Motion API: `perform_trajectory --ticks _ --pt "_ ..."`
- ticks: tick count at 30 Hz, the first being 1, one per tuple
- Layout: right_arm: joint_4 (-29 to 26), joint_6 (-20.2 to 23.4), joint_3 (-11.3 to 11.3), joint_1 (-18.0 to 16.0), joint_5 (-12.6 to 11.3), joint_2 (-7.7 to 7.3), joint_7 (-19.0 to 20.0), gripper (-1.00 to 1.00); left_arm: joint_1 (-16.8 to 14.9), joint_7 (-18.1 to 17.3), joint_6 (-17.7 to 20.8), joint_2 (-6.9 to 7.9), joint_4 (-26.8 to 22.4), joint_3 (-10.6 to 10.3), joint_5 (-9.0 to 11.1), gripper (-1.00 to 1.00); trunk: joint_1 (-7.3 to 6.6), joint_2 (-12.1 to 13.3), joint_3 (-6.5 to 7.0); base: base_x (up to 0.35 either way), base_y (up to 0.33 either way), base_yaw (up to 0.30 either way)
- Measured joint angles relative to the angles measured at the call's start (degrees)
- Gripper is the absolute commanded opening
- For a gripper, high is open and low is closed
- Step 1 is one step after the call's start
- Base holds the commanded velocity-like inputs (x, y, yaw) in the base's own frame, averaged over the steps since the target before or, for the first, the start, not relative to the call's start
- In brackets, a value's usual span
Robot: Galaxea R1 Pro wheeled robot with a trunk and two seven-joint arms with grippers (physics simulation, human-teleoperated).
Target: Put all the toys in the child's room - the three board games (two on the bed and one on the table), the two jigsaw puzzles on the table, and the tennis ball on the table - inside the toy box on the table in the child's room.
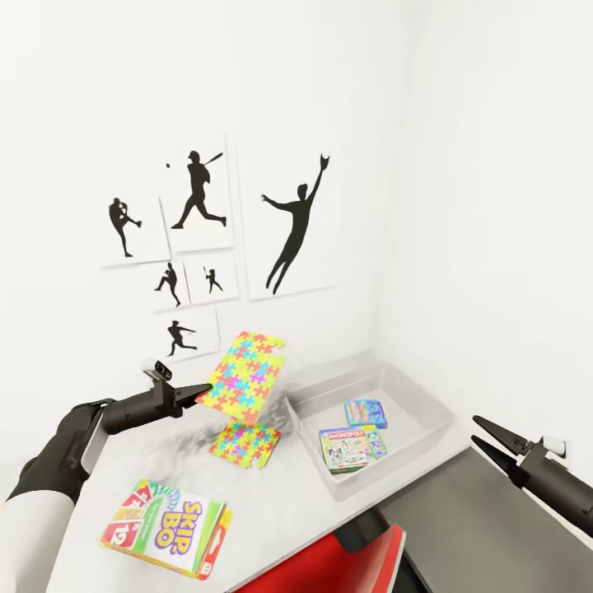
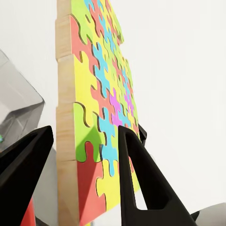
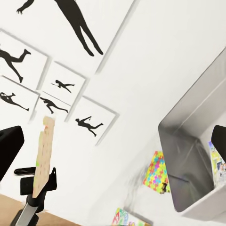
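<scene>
My left gripper point(image 1: 202, 392) is shut on one edge of a jigsaw puzzle point(image 1: 245, 371), holding it tilted in the air above the table point(image 1: 288, 502). In the left wrist view the puzzle point(image 2: 94, 103) stands between the two black fingers point(image 2: 141, 174). The second jigsaw puzzle point(image 1: 245, 444) lies flat beneath it. To the right, the toy box point(image 1: 338, 387) holds the Monopoly game point(image 1: 352, 450) and the blue-teal game point(image 1: 364, 412). Skip-Bo point(image 1: 165, 527) lies near the table's front. My right gripper point(image 1: 475, 431) hangs open right of the box. The tennis ball and bed are out of view.
White walls meet in a corner behind the table, with black athlete pictures point(image 1: 198, 198) on the left one. A lower dark grey cabinet point(image 1: 478, 527) adjoins the table below my right arm. Something red point(image 1: 346, 560) sits at the table's front edge.
</scene>
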Motion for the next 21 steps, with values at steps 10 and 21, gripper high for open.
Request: perform_trajectory --ticks 10,21 --pt "0.0 0.0 0.1 0.0 0.0 0.01 0.0 1.00 0.0 0.0 0.0 -0.01 0.0 0.0 0.0 -1.00 -0.02 0.0 0.00 0.054 -0.023 0.188" --pt "0.0 0.0 0.2 0.0 -0.1 0.00 0.0 1.00 0.0 0.0 0.0 -0.01 0.0 0.0 0.1 -1.00 0.00 0.0 0.00 0.092 0.000 0.135"
